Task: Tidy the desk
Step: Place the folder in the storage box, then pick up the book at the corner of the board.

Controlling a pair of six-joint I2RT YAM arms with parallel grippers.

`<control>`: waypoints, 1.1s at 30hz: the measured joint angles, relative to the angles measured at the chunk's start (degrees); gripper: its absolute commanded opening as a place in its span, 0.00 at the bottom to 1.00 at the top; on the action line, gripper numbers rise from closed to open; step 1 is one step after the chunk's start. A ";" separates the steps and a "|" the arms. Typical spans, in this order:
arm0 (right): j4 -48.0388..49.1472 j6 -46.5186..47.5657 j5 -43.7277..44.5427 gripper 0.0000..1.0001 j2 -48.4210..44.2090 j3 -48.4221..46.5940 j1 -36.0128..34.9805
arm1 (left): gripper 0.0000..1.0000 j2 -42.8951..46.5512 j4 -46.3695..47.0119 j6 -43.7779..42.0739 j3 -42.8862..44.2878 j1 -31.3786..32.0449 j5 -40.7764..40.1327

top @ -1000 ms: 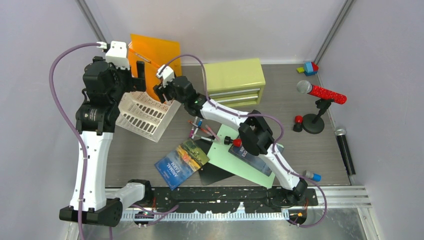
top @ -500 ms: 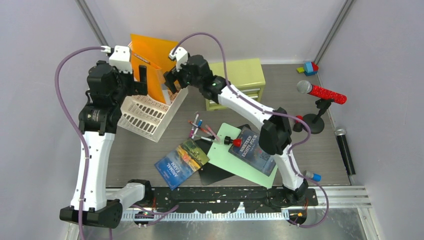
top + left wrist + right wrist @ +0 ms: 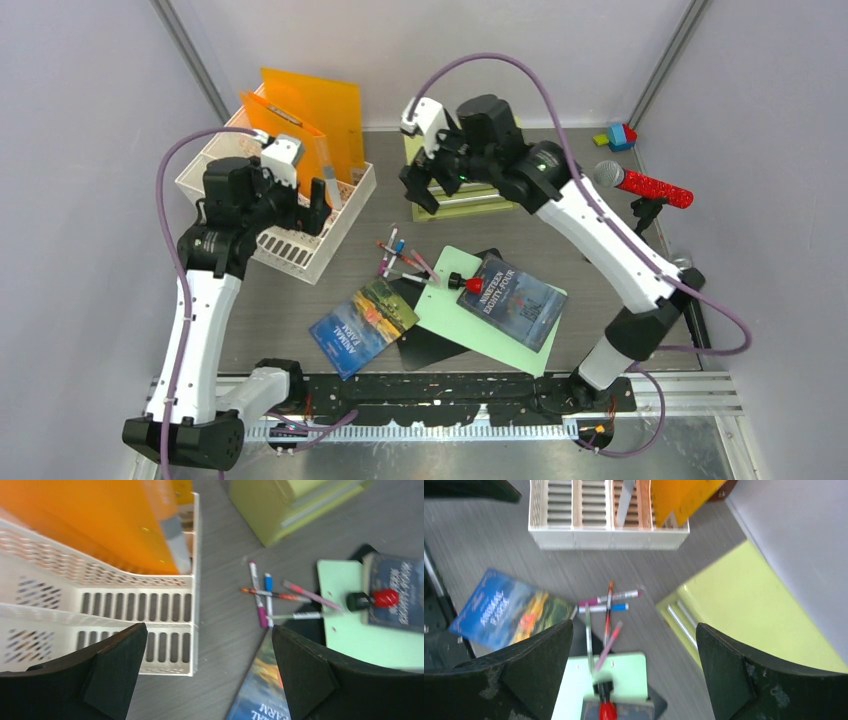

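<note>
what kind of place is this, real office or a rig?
Probably a lab test cell dressed as an office desk: plain grey walls box in the desk, two robot arms sit on a black rail, and the props include a file tray, loose pens and a microphone.

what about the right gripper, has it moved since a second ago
Yes. The right gripper has swung rightward, from the white tray to in front of the yellow-green cabinet.

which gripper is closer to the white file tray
Left. The left gripper hangs open over the right end of the tray; the right gripper, also open, is off to the side, above the green drawer cabinet.
</note>
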State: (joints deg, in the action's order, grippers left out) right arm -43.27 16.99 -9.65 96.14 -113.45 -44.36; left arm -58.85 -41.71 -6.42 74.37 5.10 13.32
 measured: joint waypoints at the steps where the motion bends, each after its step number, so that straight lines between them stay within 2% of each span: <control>1: -1.53 0.98 -0.52 1.00 -2.23 1.70 0.59 | 1.00 0.63 -0.92 -0.68 -0.98 0.00 2.75; 6: -8.63 5.86 -2.05 0.99 -9.57 9.31 4.83 | 1.00 1.25 -5.95 -5.57 -3.34 0.28 10.58; 13: -14.93 11.39 -7.63 0.99 -14.43 20.65 8.24 | 1.00 0.98 -12.46 -13.57 -7.82 5.25 13.22; 20: -11.19 11.02 -14.19 0.99 -16.00 35.36 7.08 | 1.00 -2.64 -13.35 -17.68 -12.87 11.08 12.59; 26: -0.07 10.88 -10.58 0.98 -20.44 48.72 -2.16 | 1.00 -12.57 -13.22 -17.57 -14.12 11.13 11.04; 33: 9.33 13.81 -3.76 0.92 -19.74 54.34 -14.80 | 1.00 -21.27 -13.27 -14.10 -14.03 11.47 10.73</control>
State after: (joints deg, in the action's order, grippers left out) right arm -33.93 30.81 -13.41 76.40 -59.11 -59.16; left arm -80.12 -54.98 -20.51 60.34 16.58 24.05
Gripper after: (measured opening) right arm 0.935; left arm 0.995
